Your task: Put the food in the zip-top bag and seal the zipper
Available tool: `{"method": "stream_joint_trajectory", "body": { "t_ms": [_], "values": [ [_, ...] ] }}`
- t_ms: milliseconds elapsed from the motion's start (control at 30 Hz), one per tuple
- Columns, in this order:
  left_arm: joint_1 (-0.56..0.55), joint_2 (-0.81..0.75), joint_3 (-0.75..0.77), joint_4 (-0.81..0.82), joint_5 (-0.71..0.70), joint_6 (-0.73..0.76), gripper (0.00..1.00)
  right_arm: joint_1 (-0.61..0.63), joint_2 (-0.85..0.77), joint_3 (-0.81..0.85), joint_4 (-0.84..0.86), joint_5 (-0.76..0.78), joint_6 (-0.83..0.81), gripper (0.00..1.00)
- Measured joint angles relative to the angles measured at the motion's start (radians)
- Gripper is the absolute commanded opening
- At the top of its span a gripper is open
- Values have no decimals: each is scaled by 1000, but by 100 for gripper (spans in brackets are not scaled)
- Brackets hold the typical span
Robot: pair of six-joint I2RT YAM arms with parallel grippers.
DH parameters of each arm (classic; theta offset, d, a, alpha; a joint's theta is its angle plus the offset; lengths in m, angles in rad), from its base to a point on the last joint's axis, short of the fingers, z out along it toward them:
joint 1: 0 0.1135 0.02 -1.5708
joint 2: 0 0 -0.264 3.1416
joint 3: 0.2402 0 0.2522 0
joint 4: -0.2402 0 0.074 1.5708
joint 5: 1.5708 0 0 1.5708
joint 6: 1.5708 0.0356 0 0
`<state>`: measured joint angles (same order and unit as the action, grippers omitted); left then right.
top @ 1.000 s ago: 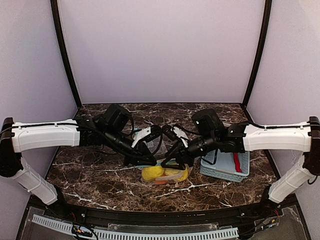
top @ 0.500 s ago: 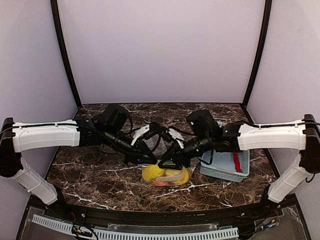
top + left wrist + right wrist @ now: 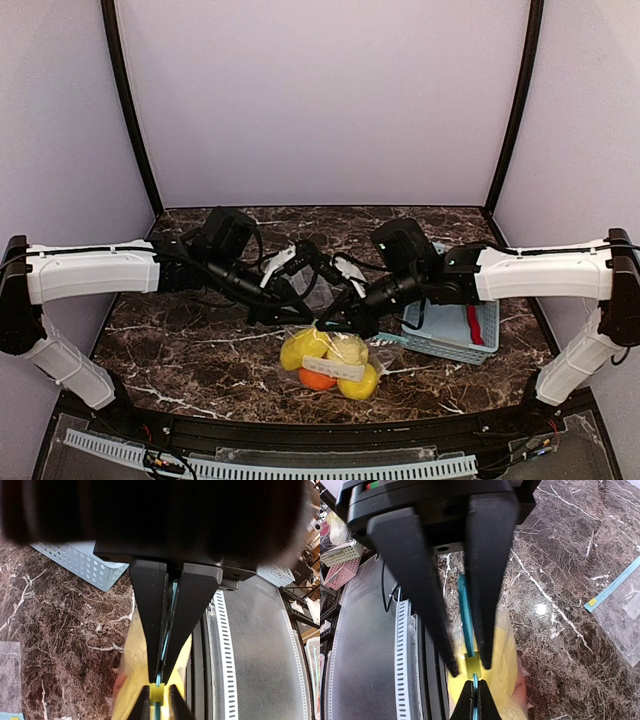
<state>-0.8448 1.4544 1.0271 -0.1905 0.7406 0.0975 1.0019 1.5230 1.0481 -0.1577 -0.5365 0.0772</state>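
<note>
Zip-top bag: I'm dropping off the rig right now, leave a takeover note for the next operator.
Left end effector: shut on the bag's blue zipper strip.
Right end effector: shut on the yellow slider, right next to the left one.
Zip-top bag: held by its top edge, mid-table; yellow food and orange inside.
Red chili: in the blue basket.
Done: most food bagged.
Left: the seal, already under way with the chili still in the basket; how far it is zipped can't be seen.
</note>
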Motion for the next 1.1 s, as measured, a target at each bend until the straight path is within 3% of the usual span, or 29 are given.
{"method": "stream_joint_trajectory", "body": {
  "t_ms": [167, 300, 433, 667, 800, 933, 1000, 1100],
  "values": [
    [0, 0, 0, 8, 6, -4, 45, 0, -1, -2, 2, -2, -2, 0],
    [0, 0, 0, 10, 11, -3, 48, 0, -3, -5, 5, -9, -1, 0],
    [0, 0, 0, 10, 11, -2, 48, 0, -3, -6, 5, -18, -2, 0],
    [0, 9, 0, 9, -4, 9, 28, 0, -3, -7, 6, -26, 0, 0],
    [2, 19, 0, 10, -4, 14, 41, 0, -5, -18, 9, -26, 6, 0],
    [2, 25, 0, 21, 6, 0, 44, 0, -20, -33, 19, -24, 14, 0],
    [0, 25, 0, 27, 11, -5, 41, 0, -28, -39, 24, -24, 14, 0],
    [0, 27, 0, 35, 17, -11, 26, 0, -31, -41, 28, -24, 19, 0]
  ]
}}
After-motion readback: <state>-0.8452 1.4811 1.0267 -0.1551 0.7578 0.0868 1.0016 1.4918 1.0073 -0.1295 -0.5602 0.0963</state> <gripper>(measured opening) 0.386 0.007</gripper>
